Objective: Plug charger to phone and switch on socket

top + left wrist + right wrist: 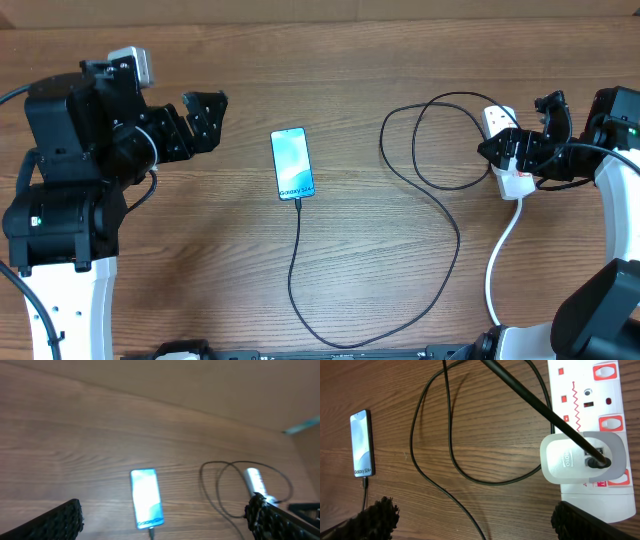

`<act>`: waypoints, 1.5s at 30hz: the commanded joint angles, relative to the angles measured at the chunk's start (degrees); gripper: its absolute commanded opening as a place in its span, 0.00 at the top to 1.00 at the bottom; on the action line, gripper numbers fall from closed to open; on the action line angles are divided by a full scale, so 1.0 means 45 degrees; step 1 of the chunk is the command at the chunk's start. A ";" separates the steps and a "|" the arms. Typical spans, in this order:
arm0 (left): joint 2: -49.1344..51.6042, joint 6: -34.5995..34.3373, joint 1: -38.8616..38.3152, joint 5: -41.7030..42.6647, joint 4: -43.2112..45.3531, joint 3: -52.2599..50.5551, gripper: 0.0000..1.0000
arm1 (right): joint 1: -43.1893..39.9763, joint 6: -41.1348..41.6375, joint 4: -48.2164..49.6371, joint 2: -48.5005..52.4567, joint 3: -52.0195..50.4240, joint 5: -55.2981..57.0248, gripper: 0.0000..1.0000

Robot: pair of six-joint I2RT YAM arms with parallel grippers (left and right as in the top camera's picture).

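Observation:
The phone (292,163) lies flat mid-table with its blue screen lit. It also shows in the left wrist view (146,497) and the right wrist view (361,442). The charger cable (296,250) meets the phone's bottom edge, runs toward the front edge, then loops back up to the white socket (503,120). In the right wrist view the socket (587,395) has red switches and holds a white adapter (570,460) with the black cable in it. My left gripper (205,120) is open and empty, left of the phone. My right gripper (522,135) is open over the socket.
The socket's white lead (500,260) runs from the strip toward the front edge on the right. The cable's loop (445,435) lies on the wood between the phone and the socket. A cardboard wall (200,380) stands behind the table.

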 commanded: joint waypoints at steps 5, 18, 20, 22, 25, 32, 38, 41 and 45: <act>-0.0845 0.0359 -0.0102 -0.1331 -0.0151 -0.1287 0.01 | 0.0044 -0.0151 0.0019 -0.0306 0.0073 -0.0005 0.00; -0.3502 -0.0058 -0.0102 -0.0908 0.5523 -0.8242 0.00 | 0.0044 -0.0151 0.0015 -0.0306 0.0073 -0.0005 0.00; -0.4065 -0.0058 -0.0102 -0.0699 0.7368 -0.9160 0.00 | 0.0044 -0.0151 0.0015 -0.0306 0.0073 -0.0005 0.00; -0.4697 -0.0053 -0.0102 -0.0471 0.9515 -1.0117 0.00 | 0.0044 -0.0146 0.0015 -0.0306 0.0073 -0.0010 0.00; -0.5712 -0.0053 -0.0102 0.0155 1.2755 -1.1521 0.00 | 0.0044 -0.0151 0.0015 -0.0306 0.0073 -0.0005 0.00; -0.8204 -0.0049 -0.0097 0.0792 1.7209 -1.4600 0.00 | 0.0044 -0.0151 0.0019 -0.0306 0.0073 -0.0005 0.00; -0.9738 -0.0049 -0.0097 0.0782 1.9681 -1.7175 0.00 | 0.0044 -0.0146 0.0019 -0.0306 0.0073 -0.0005 0.00; -1.0457 -0.0049 -0.0097 0.0777 2.0410 -1.8214 0.00 | 0.0044 -0.0146 0.0015 -0.0306 0.0073 -0.0005 0.00; -1.1375 0.0005 -0.0092 0.0641 1.9992 -1.9016 0.00 | 0.0044 -0.0146 0.0015 -0.0306 0.0073 -0.0005 0.00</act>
